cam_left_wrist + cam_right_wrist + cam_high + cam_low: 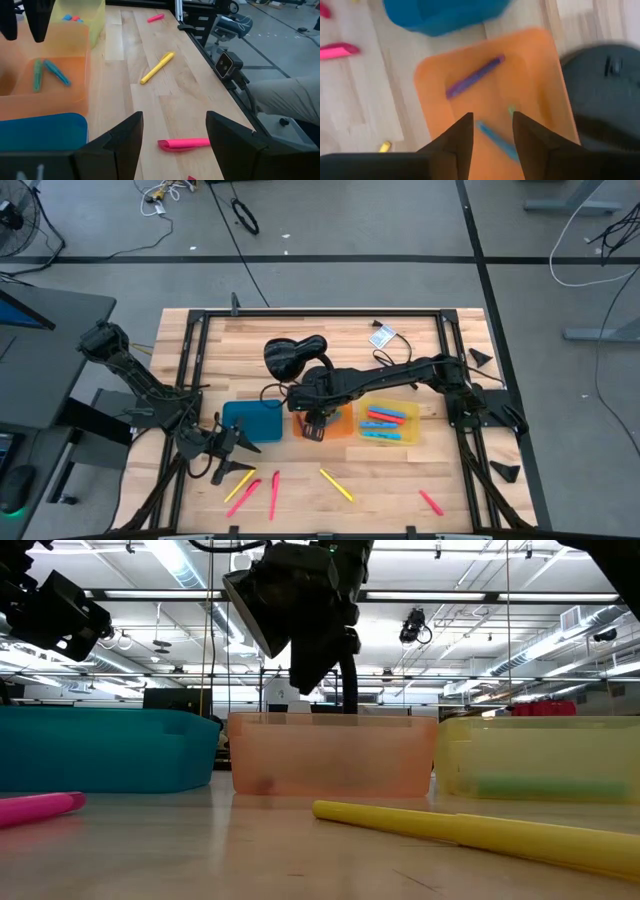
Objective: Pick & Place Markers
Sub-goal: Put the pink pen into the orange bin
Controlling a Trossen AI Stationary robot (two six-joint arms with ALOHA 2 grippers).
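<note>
I have the right gripper (316, 427) hanging over the orange tray (341, 426), fingers parted with nothing between them, which I read as a drop just made: the right wrist view looks straight down past the fingers (457, 142) onto a blue marker (496, 140) and a purple-blue one (474, 77) lying loose on the tray floor. The yellow tray (410, 423) beside it already holds several blue and red markers, while the blue tray (253, 420) shows nothing inside from above. The left gripper (243, 442) waits raised at the blue tray's near corner, jaws open and empty, aimed across the boards where a pink marker (184, 144) lies just ahead of it. Still out on the wood are a yellow marker (337, 485), a yellow and pink pair (243, 484), another pink marker (274, 492) and one pink marker (431, 502) well off to the right, so I judge the sorting about half done.
</note>
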